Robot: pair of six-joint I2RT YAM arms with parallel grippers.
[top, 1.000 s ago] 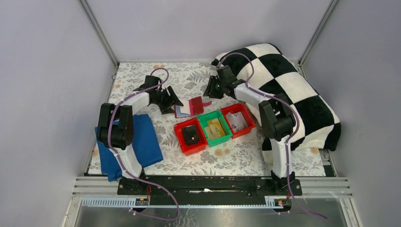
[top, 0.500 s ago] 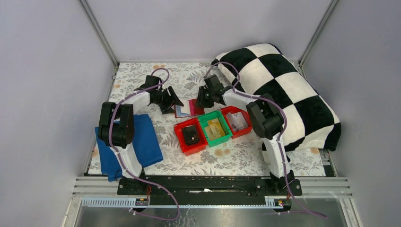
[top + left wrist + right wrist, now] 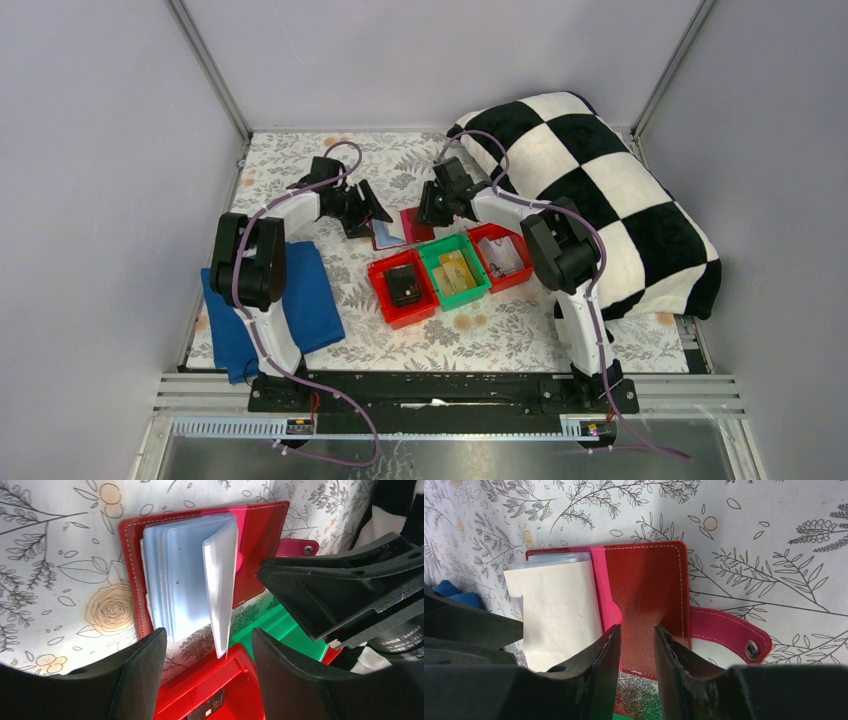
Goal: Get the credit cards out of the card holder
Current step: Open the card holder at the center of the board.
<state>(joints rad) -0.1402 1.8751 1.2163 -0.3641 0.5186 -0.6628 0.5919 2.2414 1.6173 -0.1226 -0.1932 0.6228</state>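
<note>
The card holder [image 3: 257,545] is lying open on the flowered tablecloth [image 3: 480,320], a little above and left of the middle of the top view, just beyond the row of three bins. Its red strap tab [image 3: 724,630] is pointing away from the cover, flat on the cloth. The credit cards [image 3: 185,580] are sitting inside the pale blue pockets on one half of the holder. One clear pocket leaf [image 3: 220,590] is standing up from the stack, and its free edge is reaching toward the lower middle of the left wrist view.

The left gripper [image 3: 207,675] is hanging over the pocket side with its jaws wide apart, and the upright leaf is showing between them without touching either finger. The right gripper [image 3: 637,630] is hovering over the bare red cover with only a narrow gap between its jaws. The cover is showing through this gap, and nothing seems pinched.

In the top view, a red bin [image 3: 375,280] with a black boxy object [image 3: 404,284] is standing next to a green bin [image 3: 462,300] with yellow-tan items and another red bin [image 3: 530,255].
</note>
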